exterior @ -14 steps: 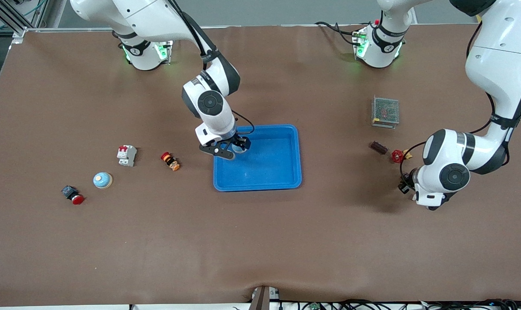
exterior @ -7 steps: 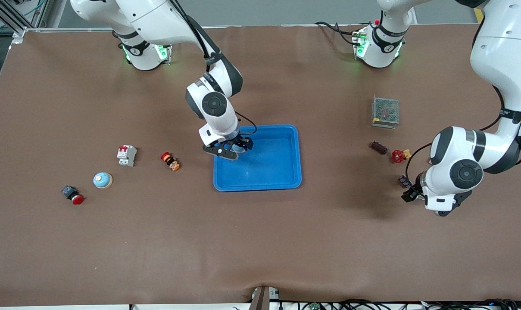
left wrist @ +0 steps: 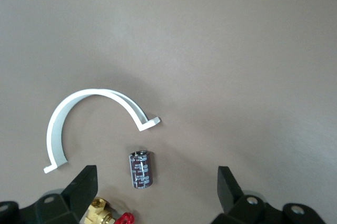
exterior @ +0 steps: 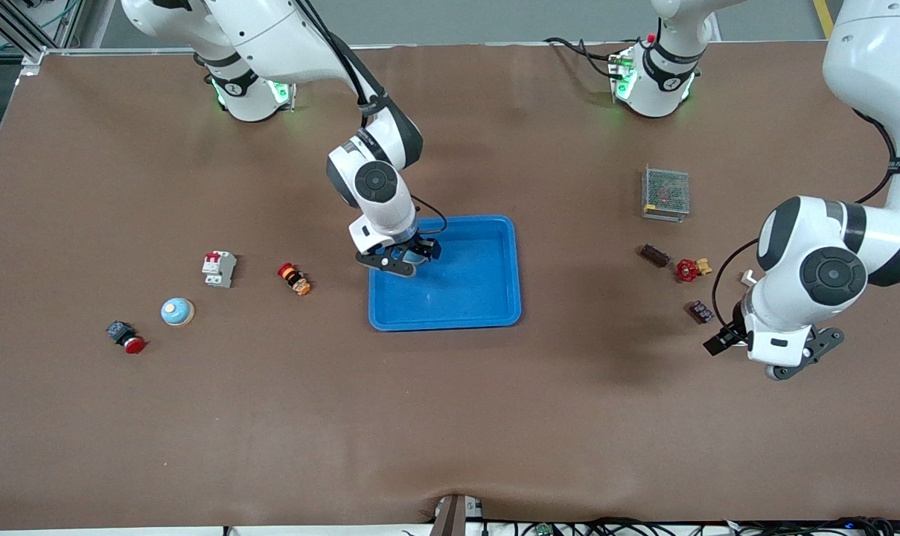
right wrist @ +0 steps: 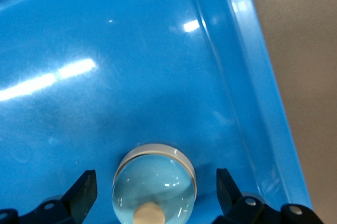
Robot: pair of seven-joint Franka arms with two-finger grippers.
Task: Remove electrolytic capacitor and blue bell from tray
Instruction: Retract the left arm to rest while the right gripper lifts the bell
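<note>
Writing: the pale print on the small dark cylindrical capacitor (left wrist: 140, 169) is too fine for me to read.
Capacitor: lying on the brown table (exterior: 271, 417), untouched, beside a white curved plastic clip (left wrist: 79, 116).
Bell: a pale blue domed bell (right wrist: 154, 190) is sitting in the blue plastic tray (exterior: 487, 298), its lower edge cut off.
Left gripper (left wrist: 157, 184): I am hovering over the capacitor, fingers spread, empty.
Right gripper (right wrist: 154, 190): I am straddling the bell, fingers wide, not touching.

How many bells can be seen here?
2. One bell sits in the blue tray; another bell sits on the table toward the right arm's end. More could be hidden.
</note>
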